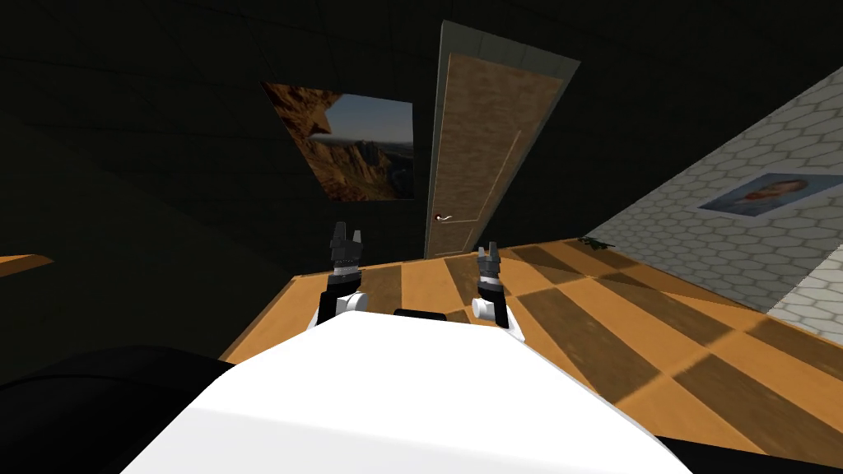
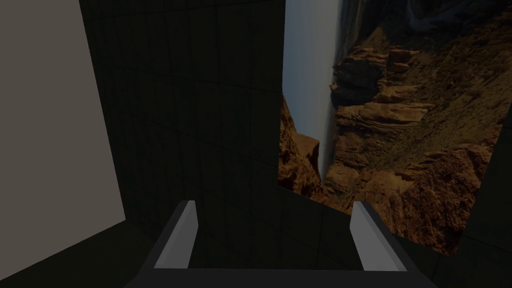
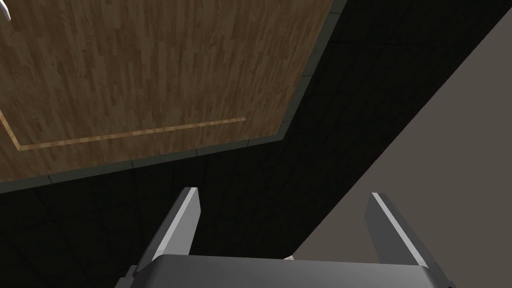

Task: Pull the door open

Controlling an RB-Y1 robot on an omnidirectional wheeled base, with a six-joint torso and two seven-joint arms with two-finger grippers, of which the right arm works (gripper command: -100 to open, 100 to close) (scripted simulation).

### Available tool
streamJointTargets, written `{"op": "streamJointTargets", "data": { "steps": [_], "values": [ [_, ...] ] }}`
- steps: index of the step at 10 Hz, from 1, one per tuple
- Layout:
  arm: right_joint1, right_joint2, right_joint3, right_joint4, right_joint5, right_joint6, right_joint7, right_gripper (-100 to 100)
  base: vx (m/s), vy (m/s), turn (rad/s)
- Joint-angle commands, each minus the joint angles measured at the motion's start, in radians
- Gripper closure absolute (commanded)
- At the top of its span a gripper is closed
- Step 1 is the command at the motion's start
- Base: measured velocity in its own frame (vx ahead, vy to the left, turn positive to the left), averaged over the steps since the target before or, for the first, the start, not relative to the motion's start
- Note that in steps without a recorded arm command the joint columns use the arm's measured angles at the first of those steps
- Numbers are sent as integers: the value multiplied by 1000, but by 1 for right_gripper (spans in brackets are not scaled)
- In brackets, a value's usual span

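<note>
A brown wooden door (image 1: 482,148) in a grey frame is seen shut in a dark wall, well ahead of both sets of fingers. Its small pale lever handle (image 1: 444,217) is set low on the door's edge, beyond the gap between the two grippers and nearer the right one, untouched by either. The right gripper (image 1: 488,249) is raised above the checked wooden floor (image 1: 626,329), its fingers (image 3: 182,225) spread apart and empty, pointed at the door's panel and frame corner. The left gripper (image 1: 346,237) is raised alongside, fingers likewise parted, nothing between them.
</note>
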Motion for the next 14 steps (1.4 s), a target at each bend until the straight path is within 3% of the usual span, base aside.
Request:
{"op": "streamJointTargets", "data": {
  "steps": [1, 13, 14],
  "values": [
    [-19, -10, -8, 47, -6, 0, -4, -100, 92, -26, 161],
    [-174, -72, -58, 417, -44, -8, -26, -100, 90, -37, 158],
    [-174, -72, -58, 422, -44, -8, -26, -100, 56, -35, 41]
  ]
}}
